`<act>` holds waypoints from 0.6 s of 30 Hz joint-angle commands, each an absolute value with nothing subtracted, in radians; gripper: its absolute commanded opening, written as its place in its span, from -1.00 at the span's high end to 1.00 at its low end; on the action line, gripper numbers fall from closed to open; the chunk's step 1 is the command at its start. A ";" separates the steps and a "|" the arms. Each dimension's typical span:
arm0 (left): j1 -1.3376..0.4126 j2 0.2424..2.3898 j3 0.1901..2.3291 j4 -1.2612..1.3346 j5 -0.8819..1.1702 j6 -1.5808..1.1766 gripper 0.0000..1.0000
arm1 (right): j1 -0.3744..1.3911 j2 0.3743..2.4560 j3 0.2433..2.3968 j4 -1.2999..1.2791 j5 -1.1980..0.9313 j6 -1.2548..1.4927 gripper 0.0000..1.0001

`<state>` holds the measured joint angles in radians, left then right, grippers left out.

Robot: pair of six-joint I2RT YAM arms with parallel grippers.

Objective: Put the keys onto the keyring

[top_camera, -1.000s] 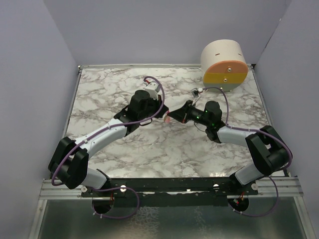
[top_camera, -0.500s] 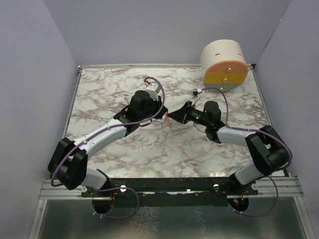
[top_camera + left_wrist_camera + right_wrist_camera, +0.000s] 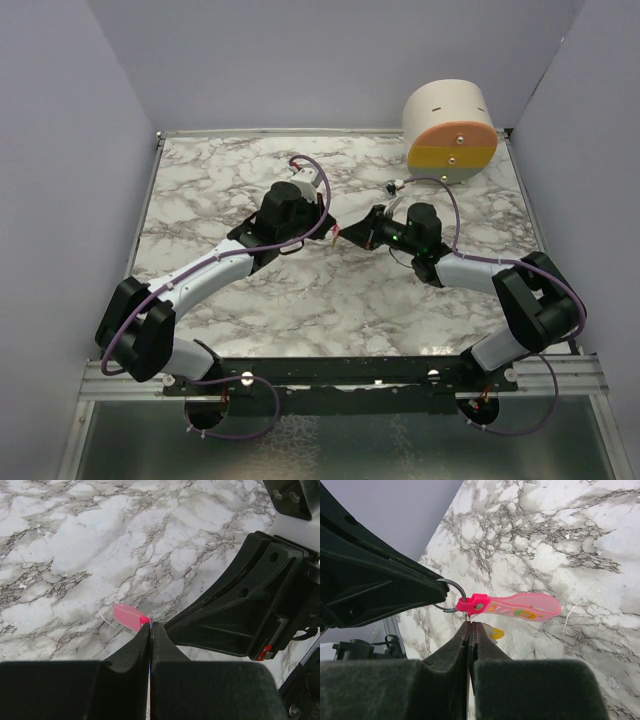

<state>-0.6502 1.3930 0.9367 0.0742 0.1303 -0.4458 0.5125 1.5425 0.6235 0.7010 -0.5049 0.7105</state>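
At the keyring (image 3: 459,587), a pink key (image 3: 520,607)

A robot lab cell: marble-print tabletop (image 3: 330,300), plain surrounding walls (image 3: 60,150), arms (image 3: 215,268) bolted to a rail (image 3: 340,372).

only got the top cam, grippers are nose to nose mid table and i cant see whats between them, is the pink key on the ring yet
Observer: Yes, by the right wrist view. The pink key looks threaded by its head onto the keyring.
Operator: who has the ring
Observer: The left gripper. It is shut, and the ring pokes out from its tip.
Operator: and the yellow one
Observer: The yellow key peeks out beside the shut right gripper, just below the pink key. I cannot tell whether it is on the ring.
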 commanded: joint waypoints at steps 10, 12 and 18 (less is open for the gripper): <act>-0.657 1.393 0.984 0.071 0.125 -0.422 1.00 | 0.520 1.477 0.625 0.751 -0.550 0.635 0.98; -0.657 1.403 0.989 0.072 0.127 -0.417 1.00 | 0.519 1.472 0.625 0.750 -0.558 0.627 0.99; -0.657 1.423 1.006 0.070 0.135 -0.409 1.00 | 0.519 1.480 0.635 0.749 -0.585 0.620 0.98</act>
<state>-0.6502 1.4071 0.9722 0.0696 0.1307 -0.4294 0.5159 1.4956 0.6235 0.7116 -0.5434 0.6453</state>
